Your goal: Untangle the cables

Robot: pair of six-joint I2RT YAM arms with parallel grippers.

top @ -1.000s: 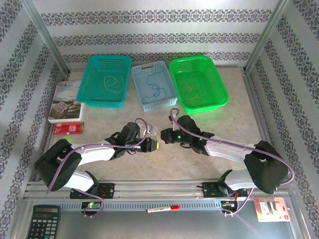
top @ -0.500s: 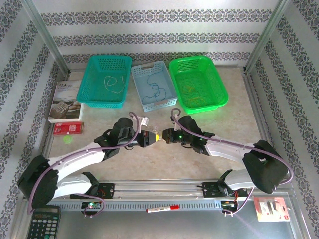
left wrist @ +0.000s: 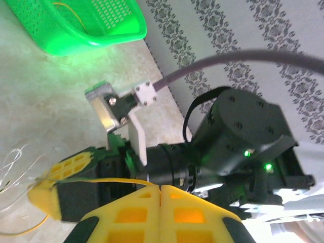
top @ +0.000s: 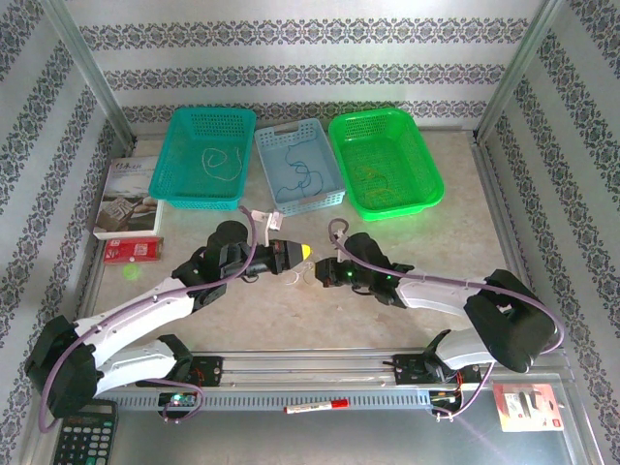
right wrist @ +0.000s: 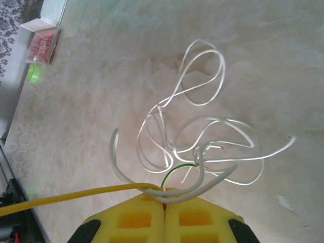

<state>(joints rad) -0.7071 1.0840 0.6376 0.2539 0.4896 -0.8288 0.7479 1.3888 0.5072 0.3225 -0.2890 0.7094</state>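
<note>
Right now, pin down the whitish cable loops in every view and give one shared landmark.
Top external: whitish cable loops on the table, beside the right pincer.
Left wrist: faint strands at the left edge, by that pincer.
Right wrist: mid-frame, above that pincer.
Shared landmark: the right pincer.

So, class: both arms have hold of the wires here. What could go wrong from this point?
1. The right pincer clamps the yellow wire together with the whitish wires, so a pull may drag the whole bunch rather than free one strand.
2. The left pincer is shut on the same yellow wire; drawing the arms apart could make it slip out, or tighten the tangle in the whitish loops.
</note>
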